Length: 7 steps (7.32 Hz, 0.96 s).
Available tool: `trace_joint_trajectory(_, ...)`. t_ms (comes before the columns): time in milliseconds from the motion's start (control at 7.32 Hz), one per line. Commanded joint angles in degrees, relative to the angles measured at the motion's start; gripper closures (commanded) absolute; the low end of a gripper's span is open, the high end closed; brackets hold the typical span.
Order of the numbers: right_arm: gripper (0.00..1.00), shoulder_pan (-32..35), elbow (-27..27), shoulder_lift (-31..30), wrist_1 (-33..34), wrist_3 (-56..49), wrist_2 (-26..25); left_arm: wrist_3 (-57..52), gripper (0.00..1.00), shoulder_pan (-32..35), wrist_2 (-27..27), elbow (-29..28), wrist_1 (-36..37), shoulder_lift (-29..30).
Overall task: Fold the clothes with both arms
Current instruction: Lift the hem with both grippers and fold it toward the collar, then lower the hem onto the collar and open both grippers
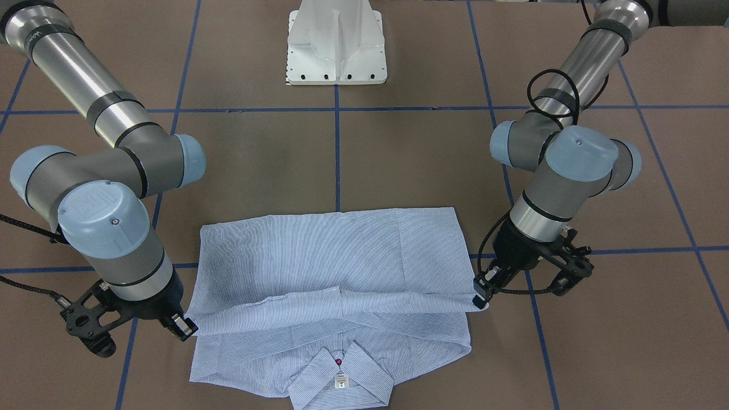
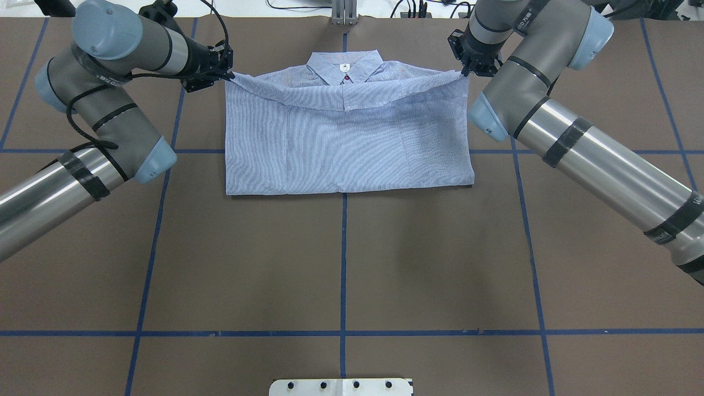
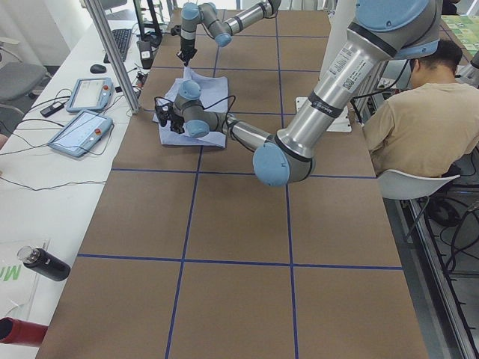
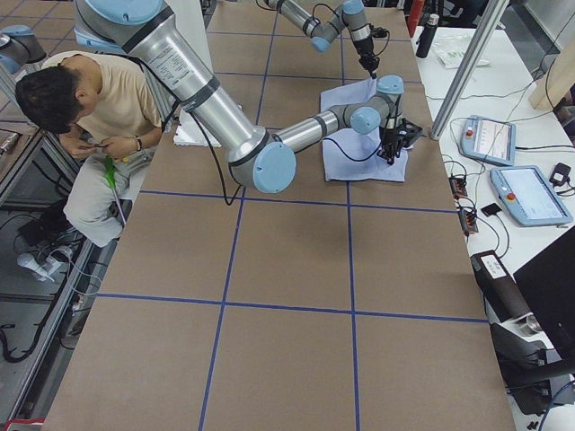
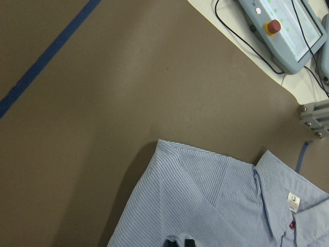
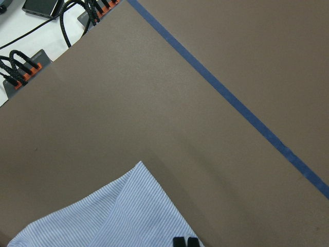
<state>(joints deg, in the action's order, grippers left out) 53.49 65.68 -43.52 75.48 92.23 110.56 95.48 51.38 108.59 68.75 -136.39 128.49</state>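
1. The light blue-and-white finely striped button-up shirt (image 2: pixel 346 143) lies on the brown table surface (image 2: pixel 341 258). It is straight out from the white metal pedestal base (image 1: pixel 337 51) and well apart from it, centred on the blue tape line (image 2: pixel 344 264) that runs away from the base
2. The shirt is doubled over. Its fold is the edge nearest the base, and the pointed collar (image 2: pixel 345 63), with a small white neck tag (image 1: pixel 341 382) and a red button (image 1: pixel 339 361), lies at the end farthest from the base
3. The upper layer's free edge stops just on the base's side of the collar and is raised at both corners
4. The black two-finger left gripper (image 2: pixel 228 76), out from the base on the robot's left, has its fingertips (image 5: pixel 172 243) pressed together on that edge's left corner
5. The black two-finger right gripper (image 2: pixel 465 70), out from the base on the robot's right, has its fingertips (image 6: pixel 179 242) closed just as tightly on the right corner
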Motion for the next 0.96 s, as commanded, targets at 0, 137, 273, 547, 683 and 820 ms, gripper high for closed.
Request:
trace_joint_trajectory(0,1.0,-0.84,-2.13,0.89,-0.16,-0.03,-1.21,-0.03,1.0,0.04,-0.75,-4.93,-3.53,1.5)
trace_joint_trajectory(137,1.0,-0.93,-2.4,0.89,-0.16,0.06,-1.31,-0.03,1.0,0.04,-0.75,-5.55,-3.62,1.68)
trace_joint_trajectory(273,1.0,-1.19,-2.66,0.8,-0.16,0.06,-1.4,-0.03,0.92,0.04,-0.75,-6.25,-3.71,1.77)
trace_joint_trajectory(547,0.63,-1.46,-4.23,0.62,-3.92,0.32,-1.49,-0.03,0.67,-0.05,-0.83,-6.78,-3.62,2.38)
trace_joint_trajectory(683,0.49,-1.46,-4.59,0.63,-5.94,0.67,-1.49,-0.03,0.6,-0.05,-0.83,-6.78,-3.62,2.56)
trace_joint_trajectory(820,0.44,-1.46,-4.6,0.71,-6.22,0.85,-1.4,-0.03,0.59,-0.05,-0.75,-6.78,-3.62,2.56)
